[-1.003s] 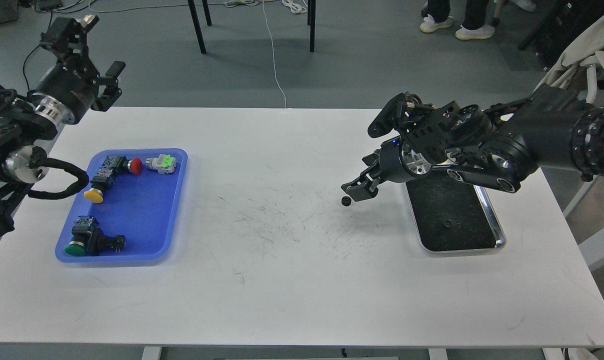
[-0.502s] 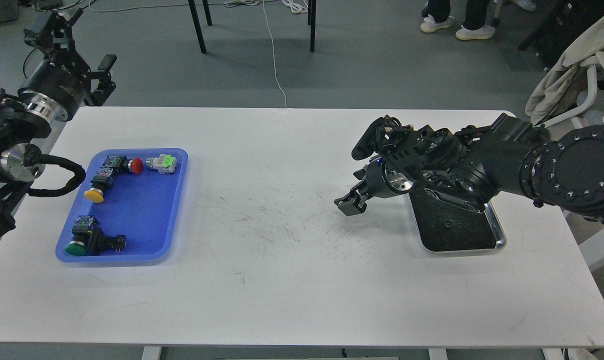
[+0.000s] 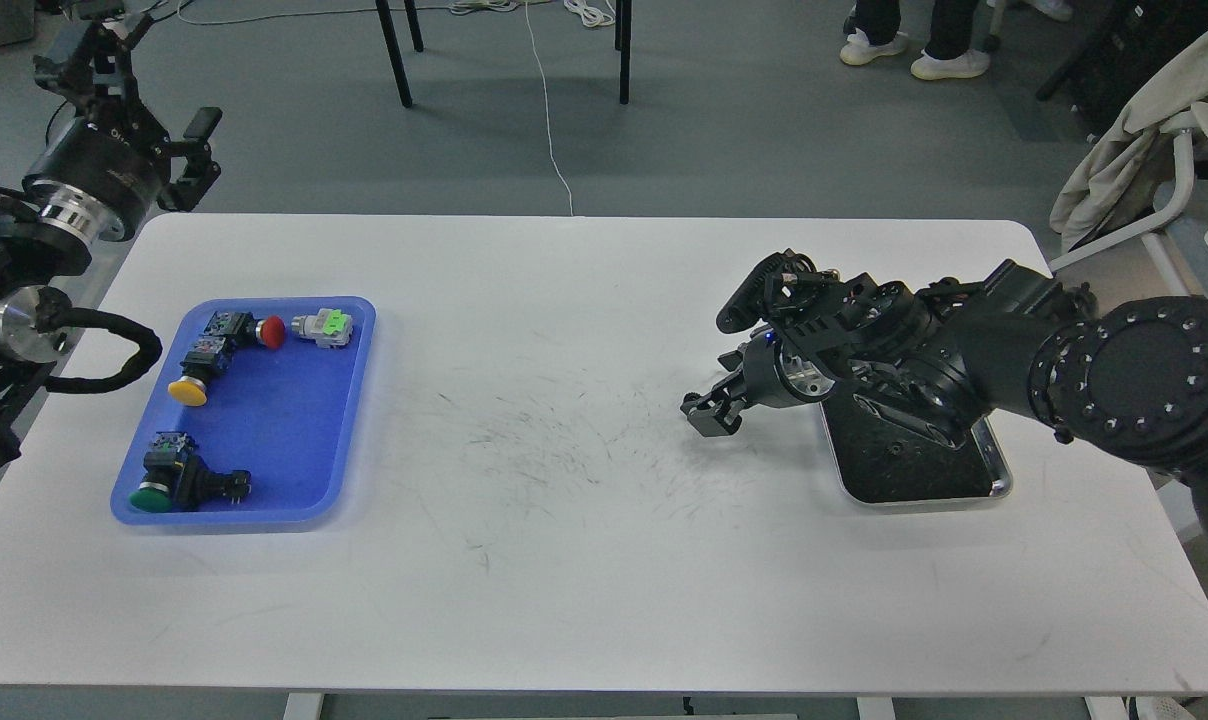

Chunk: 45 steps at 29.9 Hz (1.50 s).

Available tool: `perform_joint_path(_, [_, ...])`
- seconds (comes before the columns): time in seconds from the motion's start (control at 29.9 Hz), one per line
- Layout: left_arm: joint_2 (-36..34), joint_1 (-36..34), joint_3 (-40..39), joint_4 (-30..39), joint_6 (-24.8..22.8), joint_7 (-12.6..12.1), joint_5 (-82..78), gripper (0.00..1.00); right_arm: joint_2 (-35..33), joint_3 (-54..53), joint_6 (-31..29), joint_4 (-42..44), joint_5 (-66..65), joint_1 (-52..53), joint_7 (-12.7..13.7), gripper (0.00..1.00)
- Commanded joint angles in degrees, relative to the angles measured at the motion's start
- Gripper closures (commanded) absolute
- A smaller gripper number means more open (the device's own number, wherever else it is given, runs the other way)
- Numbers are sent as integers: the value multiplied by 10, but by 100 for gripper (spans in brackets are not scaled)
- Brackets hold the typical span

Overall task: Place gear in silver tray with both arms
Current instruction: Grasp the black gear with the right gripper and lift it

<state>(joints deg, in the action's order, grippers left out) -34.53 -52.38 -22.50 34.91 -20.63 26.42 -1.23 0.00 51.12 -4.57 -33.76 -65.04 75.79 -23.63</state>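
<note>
The silver tray (image 3: 1000, 482) lies at the table's right, its near end showing and the rest covered by my right arm. My right gripper (image 3: 709, 413) points down-left and sits low on the table just left of the tray. Its dark fingers cannot be told apart. No gear shows on the table; the gripper tip covers that spot. A small dark ring-like spot (image 3: 895, 450) lies on the tray floor. My left gripper (image 3: 144, 85) is raised beyond the table's far left corner, open and empty.
A blue plastic tray (image 3: 349, 400) at the left holds several push-button switches with red, yellow and green caps. Chair legs and a white cable are on the floor behind the table. A draped chair stands at the far right.
A small black gear lay on the table under my right gripper's tip; the gripper has dropped onto that spot and hides it. My left gripper has hardly moved.
</note>
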Motion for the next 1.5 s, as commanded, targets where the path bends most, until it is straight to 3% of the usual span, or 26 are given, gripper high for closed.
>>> perform_joint_path(0.0, [-1, 0, 0, 0, 1, 0, 0, 1, 0, -2, 1, 0, 0, -3, 0, 31])
perform_joint_path(0.43, [-7, -1, 0, -5, -2, 0, -1, 1, 0, -30, 3, -2, 0, -6, -2, 38])
perform_joint_path(0.6, [-9, -1, 1, -6, -4, 0, -1, 1, 0, -30, 3, -2, -2, -10, -4, 49])
perform_joint_path(0.74, [-11, -1, 0, -6, -3, -1, 1, 1, 0, -30, 3, -3, -2, -13, -8, 51])
perform_joint_path(1.0, [-12, 0, 0, -6, -4, -1, 4, 1, 0, -27, 3, 0, -3, -23, -11, 66])
perform_joint_path(1.24, [-12, 0, 0, -6, -6, -1, 4, 1, 0, -27, 3, 12, -3, -23, -11, 67])
perform_joint_path(1.47, [-12, 0, 0, -6, -6, -1, 4, 1, 0, -25, 3, 19, -3, -29, -12, 84])
